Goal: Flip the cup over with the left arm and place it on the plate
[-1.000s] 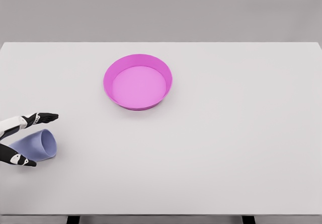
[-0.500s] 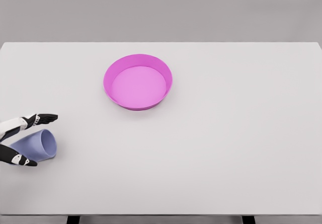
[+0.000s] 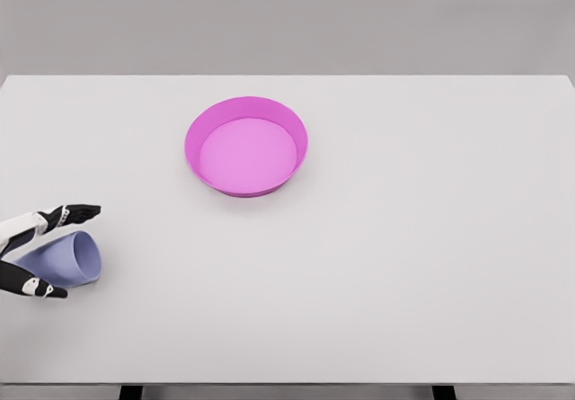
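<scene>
A pale blue cup (image 3: pixel 65 260) lies on its side at the lower left of the white table (image 3: pixel 386 265), its mouth facing right. My left hand (image 3: pixel 81 252) comes in from the left edge and straddles the cup, open. Its straight black-tipped fingers (image 3: pixel 79 211) sit just above the cup and the thumb (image 3: pixel 43 289) just below it. I cannot tell whether they touch the cup. The magenta plate (image 3: pixel 190 148) sits far up and to the right of the cup, with nothing in it. My right arm is out of view.
The table's front edge runs along the bottom of the view, well below the cup. Two dark table legs (image 3: pixel 131 391) show beneath it.
The left hand's fingers have crept slightly left and down toward the cup. The cup and plate have not moved.
</scene>
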{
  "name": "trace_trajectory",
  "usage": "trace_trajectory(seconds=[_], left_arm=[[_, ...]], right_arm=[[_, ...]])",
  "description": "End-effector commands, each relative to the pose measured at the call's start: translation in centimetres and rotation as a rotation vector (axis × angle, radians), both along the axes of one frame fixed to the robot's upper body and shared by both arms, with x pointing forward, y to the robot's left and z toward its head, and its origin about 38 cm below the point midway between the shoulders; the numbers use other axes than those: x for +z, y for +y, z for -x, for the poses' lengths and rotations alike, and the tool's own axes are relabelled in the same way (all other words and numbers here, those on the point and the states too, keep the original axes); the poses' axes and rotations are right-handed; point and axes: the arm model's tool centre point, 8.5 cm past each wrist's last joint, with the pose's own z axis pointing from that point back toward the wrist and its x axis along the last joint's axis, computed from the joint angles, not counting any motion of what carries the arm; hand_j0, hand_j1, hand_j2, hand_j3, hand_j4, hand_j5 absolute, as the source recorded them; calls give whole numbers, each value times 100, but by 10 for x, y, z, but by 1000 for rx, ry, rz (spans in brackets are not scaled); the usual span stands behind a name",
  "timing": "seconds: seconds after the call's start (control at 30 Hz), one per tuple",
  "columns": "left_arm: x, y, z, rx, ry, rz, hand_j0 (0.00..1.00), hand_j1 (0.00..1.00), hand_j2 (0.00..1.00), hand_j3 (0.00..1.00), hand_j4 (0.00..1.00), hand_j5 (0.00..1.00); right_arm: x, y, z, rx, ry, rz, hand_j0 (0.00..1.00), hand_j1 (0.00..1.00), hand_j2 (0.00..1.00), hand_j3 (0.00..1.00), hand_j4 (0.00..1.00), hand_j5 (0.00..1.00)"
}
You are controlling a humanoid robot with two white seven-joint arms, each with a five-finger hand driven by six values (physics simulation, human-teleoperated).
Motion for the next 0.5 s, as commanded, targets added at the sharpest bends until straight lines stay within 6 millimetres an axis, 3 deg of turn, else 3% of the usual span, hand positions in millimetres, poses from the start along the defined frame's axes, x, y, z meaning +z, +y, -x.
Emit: trace_trajectory(seconds=[0.0,0.47], left_arm=[[2,2,-2,22,-12,6,100,100,100,100,100,100],[-2,2,1,25,-10,-5,100,100,100,100,100,100]], right_arm=[[0,0,0,0,0,0,100,100,100,100,100,100],[0,0,0,0,0,0,100,100,100,100,100,100]])
